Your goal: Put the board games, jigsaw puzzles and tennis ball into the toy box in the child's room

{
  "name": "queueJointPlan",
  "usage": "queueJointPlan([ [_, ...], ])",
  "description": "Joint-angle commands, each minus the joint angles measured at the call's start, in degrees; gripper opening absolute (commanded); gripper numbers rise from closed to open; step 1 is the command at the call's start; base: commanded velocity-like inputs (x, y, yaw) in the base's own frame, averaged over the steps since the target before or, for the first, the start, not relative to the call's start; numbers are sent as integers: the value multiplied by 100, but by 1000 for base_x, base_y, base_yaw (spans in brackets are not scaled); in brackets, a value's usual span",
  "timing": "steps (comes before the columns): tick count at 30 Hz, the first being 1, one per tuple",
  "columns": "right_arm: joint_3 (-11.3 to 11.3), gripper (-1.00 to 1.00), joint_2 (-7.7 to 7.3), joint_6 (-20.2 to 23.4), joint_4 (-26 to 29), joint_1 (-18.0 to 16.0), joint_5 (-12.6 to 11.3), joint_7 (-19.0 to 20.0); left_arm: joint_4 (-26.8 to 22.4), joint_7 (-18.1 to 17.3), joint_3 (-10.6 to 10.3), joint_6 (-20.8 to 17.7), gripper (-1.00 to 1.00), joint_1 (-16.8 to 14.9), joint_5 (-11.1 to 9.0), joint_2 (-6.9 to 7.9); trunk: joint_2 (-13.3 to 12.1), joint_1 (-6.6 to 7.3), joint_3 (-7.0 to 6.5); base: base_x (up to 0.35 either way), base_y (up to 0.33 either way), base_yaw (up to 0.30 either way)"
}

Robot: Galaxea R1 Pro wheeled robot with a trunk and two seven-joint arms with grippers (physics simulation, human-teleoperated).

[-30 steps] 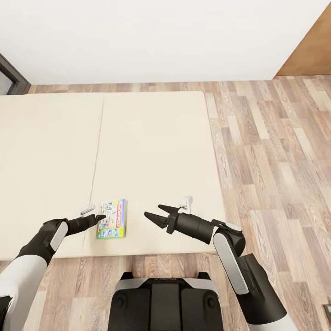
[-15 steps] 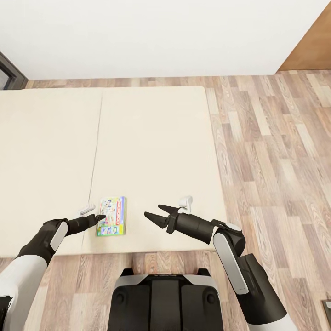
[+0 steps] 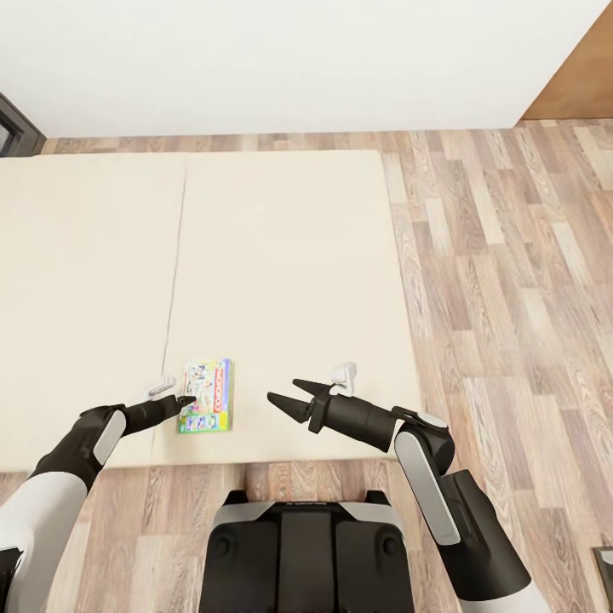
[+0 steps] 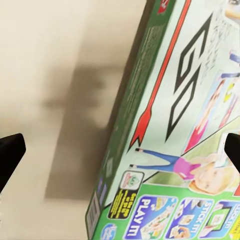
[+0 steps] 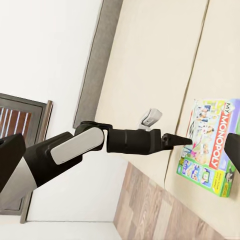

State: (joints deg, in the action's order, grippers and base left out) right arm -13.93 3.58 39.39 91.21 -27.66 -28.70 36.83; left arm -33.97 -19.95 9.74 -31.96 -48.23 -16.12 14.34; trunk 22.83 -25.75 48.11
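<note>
Shifted upward across the head view since a second ago: bed, wall line and floor alike, so a move of the camera, not of the things. Arms sit in the same place in the view as before, the box slightly further up relative to them.

Left gripper (image 3: 182, 400) low over the bed, fingertips right at the left edge of the board game (image 3: 207, 396); touching or just short, hard to say. From the head view, cannot tell how far apart; from the left wrist camera, dark fingertips (image 4: 11, 152) at both edges with the box's long side between them, so spread wide and clamped on nothing. Seen from the right wrist camera, left gripper (image 5: 181, 141) points at the box's near edge.

Right gripper (image 3: 285, 398) well to the right of the box, fingers parted in a V, holding nothing, hovering over the mattress.

Board game (image 5: 211, 145) flat on the bed (image 3: 281, 255), near its front edge, just right of the seam between the two cream halves; lid reads "My Monopoly". Wood floor (image 3: 511, 281) beyond and to the right, white wall (image 3: 281, 60) behind.
</note>
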Motion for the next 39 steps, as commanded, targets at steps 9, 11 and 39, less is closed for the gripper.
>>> queueJointPlan([
  [9, 4, 100, 2, 41, 2, -2, -30, 1, -4, -6, 19, -21, 100, -2, -23, -2, 9, -3, 91, 0, 0, 0],
  [11, 4, 100, 2, 40, 2, -2, -30, 9, -4, -3, 19, -19, 100, -2, -23, -2, 9, -3, 110, 0, 0, 0],
  [39, 19, 100, 2, 27, -7, -2, -22, -10, -4, 0, -3, -21, 100, -2, -23, -6, 9, -3, 180, 0, -33, 0],
])
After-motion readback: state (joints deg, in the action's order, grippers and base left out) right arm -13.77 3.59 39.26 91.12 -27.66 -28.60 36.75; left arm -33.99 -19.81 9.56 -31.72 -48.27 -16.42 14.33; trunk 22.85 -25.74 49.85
